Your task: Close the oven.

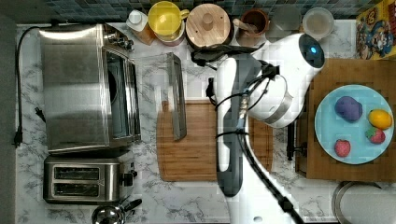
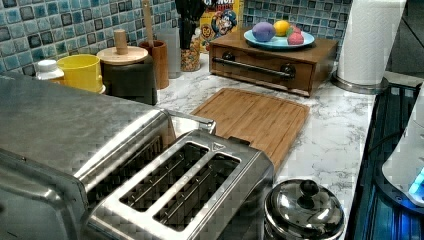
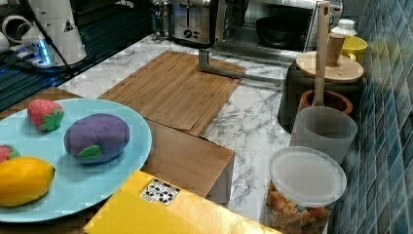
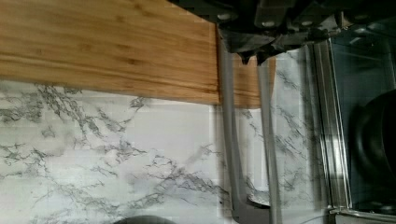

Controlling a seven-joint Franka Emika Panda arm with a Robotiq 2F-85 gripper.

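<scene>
The oven (image 1: 74, 88) stands at the top view's left, its door (image 1: 176, 95) open flat over the board (image 1: 196, 140). The toaster (image 1: 84, 179) is just below it. The arm (image 1: 238, 121) reaches across the board

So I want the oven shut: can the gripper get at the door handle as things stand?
Probably yes. The oven door hangs open, its handle over the cutting board, nothing lying around it.

The marble counter (image 1: 196, 200) carries the oven (image 1: 74, 88), a toaster (image 1: 81, 179) and a wooden cutting board (image 1: 196, 144).
</scene>
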